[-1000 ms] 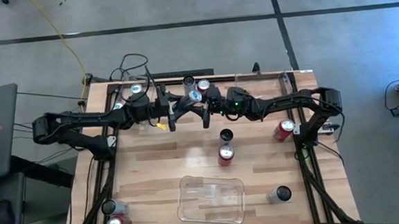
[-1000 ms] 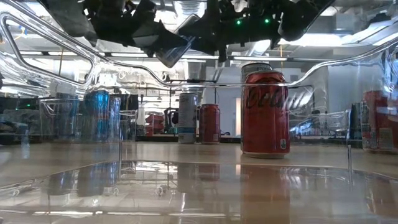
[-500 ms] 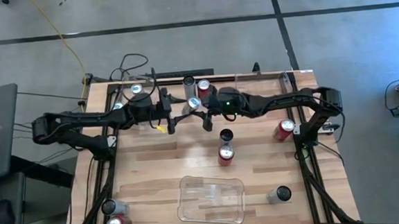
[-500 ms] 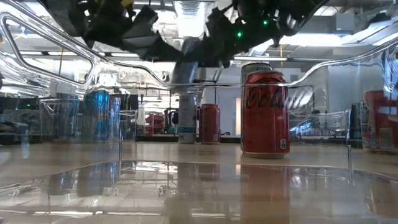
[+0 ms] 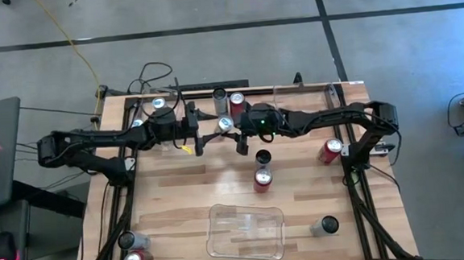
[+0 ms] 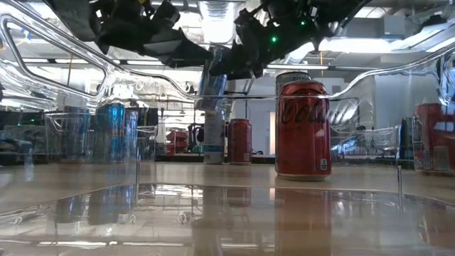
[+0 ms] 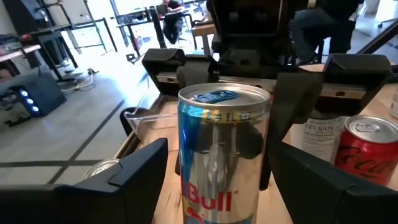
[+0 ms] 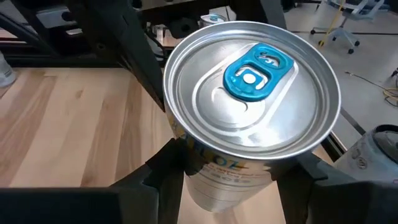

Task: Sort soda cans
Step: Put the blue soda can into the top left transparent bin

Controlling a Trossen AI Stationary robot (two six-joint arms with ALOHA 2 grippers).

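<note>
A slim silver-blue can [image 8: 249, 106], smooth brushed metal with a blue pull tab on its round silver top, hangs above the far middle of the pale wooden plank table [image 5: 179, 190], caught between the two arms. The right gripper [image 8: 230, 171] is clenched on it: its dark fingers press both sides of the can's body just under the rim. The left gripper [image 7: 214, 171] faces the same can with its blocky matte fingers spread to either side, clear air showing between each finger and the can wall, so it is released. The left wrist view shows the can upright with red lettering low on its side (a bull logo brand), plus a red can [image 7: 367, 155] and a pale labelled can [image 7: 323, 134] close behind; the high view shows none of that print, only round tops. From overhead, a red can [image 5: 261, 177] and a dark can [image 5: 263, 157] stand touching at mid-table, and a clear rounded plastic bin [image 5: 246, 231] sits near the front edge. The low view shows the held can [image 6: 212, 89] tilted, well off the glossy tabletop.
</note>
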